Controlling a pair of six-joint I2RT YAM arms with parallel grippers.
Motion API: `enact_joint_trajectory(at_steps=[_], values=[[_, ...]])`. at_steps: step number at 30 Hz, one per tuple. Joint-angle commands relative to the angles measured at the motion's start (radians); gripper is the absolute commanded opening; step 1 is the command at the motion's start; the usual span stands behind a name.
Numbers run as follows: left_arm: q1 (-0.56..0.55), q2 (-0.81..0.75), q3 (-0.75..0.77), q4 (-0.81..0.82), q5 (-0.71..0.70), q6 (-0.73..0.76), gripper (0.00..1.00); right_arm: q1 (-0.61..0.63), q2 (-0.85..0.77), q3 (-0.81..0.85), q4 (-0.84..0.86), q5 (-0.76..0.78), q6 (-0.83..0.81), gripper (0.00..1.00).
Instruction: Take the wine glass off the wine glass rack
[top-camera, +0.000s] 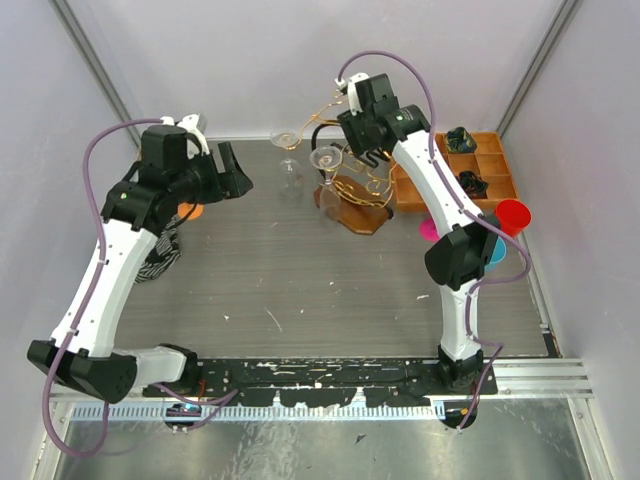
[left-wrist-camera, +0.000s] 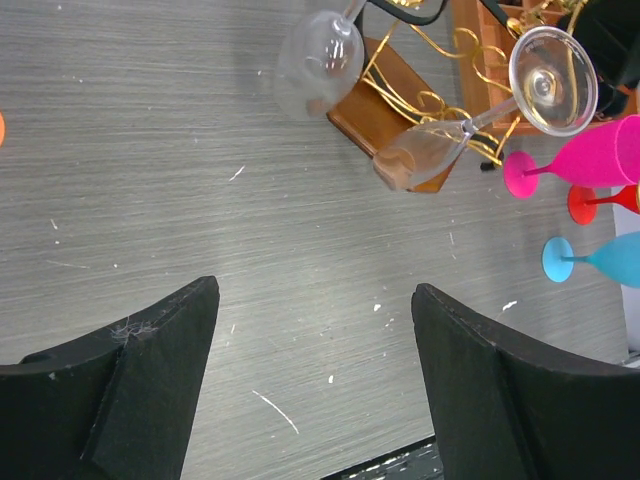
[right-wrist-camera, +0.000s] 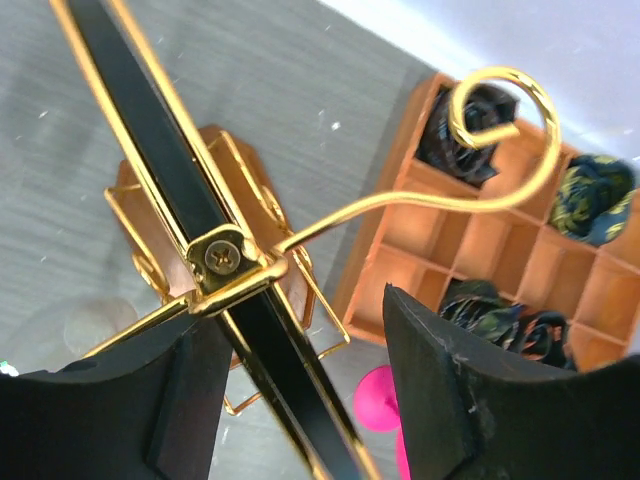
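The wine glass rack, gold curly wire on a brown wooden base, stands at the back middle of the table. Two clear wine glasses hang from its scrolled arms, one on the left and one nearer the stand. In the left wrist view they are the far glass and the near glass. My right gripper sits at the rack's top, open, and the dark hoop runs between its fingers close to the left one. My left gripper hangs open and holds nothing, left of the glasses.
An orange compartmented tray holding dark items stands right of the rack. Red, pink and blue plastic goblets lie near the right arm. A striped object and an orange disc lie under the left arm.
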Motion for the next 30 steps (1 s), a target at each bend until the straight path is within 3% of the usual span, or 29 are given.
enact_joint_trajectory(at_steps=[1, 20, 26, 30], values=[[-0.005, -0.052, -0.010, 0.013, 0.013, 0.003, 0.85, -0.001, 0.003, 0.064, 0.214, 0.038, -0.085, 0.66], [-0.007, -0.074, -0.046, -0.016, 0.005, 0.013, 0.86, -0.003, 0.177, 0.192, 0.316, -0.097, 0.044, 0.63], [-0.006, -0.066, -0.044, -0.017, 0.002, 0.009, 0.87, -0.003, 0.144, 0.134, 0.347, -0.090, 0.061, 0.77], [-0.006, -0.048, -0.029, -0.048, -0.031, 0.005, 0.90, -0.002, 0.071, 0.072, 0.361, -0.070, 0.059, 0.79]])
